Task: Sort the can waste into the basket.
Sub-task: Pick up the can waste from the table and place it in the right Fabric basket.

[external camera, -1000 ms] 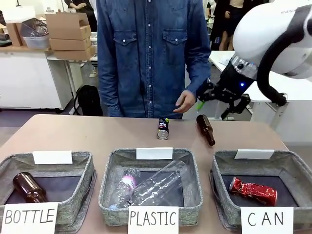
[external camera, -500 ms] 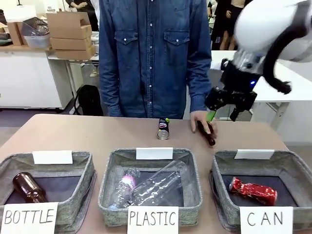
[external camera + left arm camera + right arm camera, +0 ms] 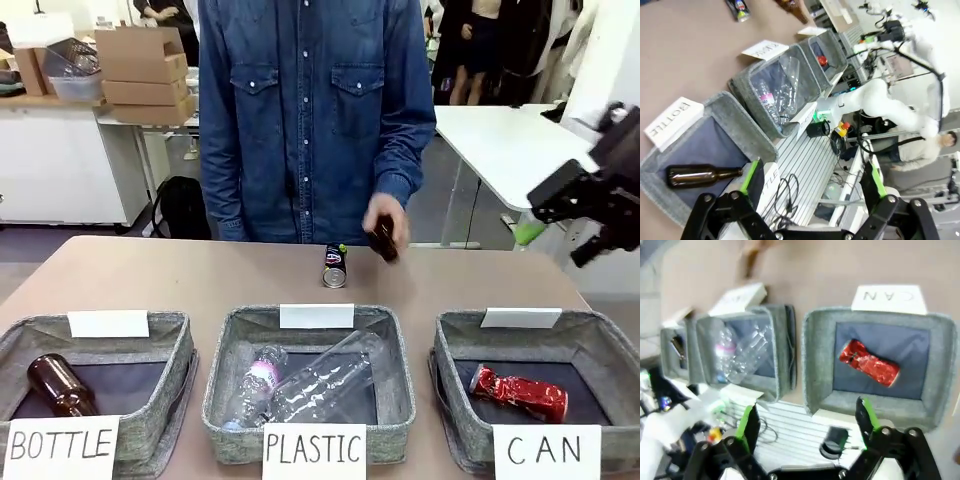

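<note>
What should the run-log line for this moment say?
red can: in CAN basket | black can: on table near person | person's hand: holds brown bottle | left hand: open, empty | right hand: open, empty

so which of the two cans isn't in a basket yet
The black can with the silver top, lying out on the table at its far side. The red can already lies inside the basket signed CAN.

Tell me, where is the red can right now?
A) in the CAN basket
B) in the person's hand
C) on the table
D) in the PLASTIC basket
A: the crushed red can lies inside the basket with the CAN sign.
</note>
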Robot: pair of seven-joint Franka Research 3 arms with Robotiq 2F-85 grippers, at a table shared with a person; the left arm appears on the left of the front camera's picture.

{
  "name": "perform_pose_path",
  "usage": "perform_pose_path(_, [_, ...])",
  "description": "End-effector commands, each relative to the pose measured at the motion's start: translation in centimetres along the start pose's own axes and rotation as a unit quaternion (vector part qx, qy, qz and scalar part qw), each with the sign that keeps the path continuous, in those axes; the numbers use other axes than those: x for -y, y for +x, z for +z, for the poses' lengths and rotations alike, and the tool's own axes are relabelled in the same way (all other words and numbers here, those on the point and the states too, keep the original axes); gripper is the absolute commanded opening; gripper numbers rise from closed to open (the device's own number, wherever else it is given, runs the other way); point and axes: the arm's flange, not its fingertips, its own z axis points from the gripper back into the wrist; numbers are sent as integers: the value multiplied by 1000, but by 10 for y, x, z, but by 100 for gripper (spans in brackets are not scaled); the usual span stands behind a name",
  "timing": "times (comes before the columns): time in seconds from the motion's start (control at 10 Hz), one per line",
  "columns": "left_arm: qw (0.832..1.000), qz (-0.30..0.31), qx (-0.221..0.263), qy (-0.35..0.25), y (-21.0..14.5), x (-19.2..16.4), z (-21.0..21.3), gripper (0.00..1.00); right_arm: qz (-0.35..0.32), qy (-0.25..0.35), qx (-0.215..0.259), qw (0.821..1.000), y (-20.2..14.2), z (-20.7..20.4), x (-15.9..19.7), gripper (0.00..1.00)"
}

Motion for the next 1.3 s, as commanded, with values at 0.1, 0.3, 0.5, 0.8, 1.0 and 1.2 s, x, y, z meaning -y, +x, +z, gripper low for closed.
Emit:
perform_pose_path(0.1, [1000, -8, -6, -2, -3, 0, 2, 100, 23, -13, -20, 999, 12, -5, -14, 100])
perform_pose_path(0.3, [1000, -8, -6, -2, -3, 0, 2, 100, 4, -6, -3, 1000, -1, -3, -3, 100])
perform_pose_path(0.5, [1000, -8, -6, -2, -3, 0, 2, 100, 50, 12, -6, 999, 53, -29, -29, 100])
perform_pose_path(0.8, [1000, -8, -6, -2, -3, 0, 2, 100, 72, 44, -11, 996, 85, -50, -44, 100])
perform_pose_path(1.0, [1000, -8, -6, -2, -3, 0, 2, 100, 64, 88, -38, 993, 35, -16, -18, 100])
perform_pose_path(1.2, [1000, -8, -6, -2, -3, 0, 2, 100, 80, 148, -46, 985, -8, 13, 10, 100])
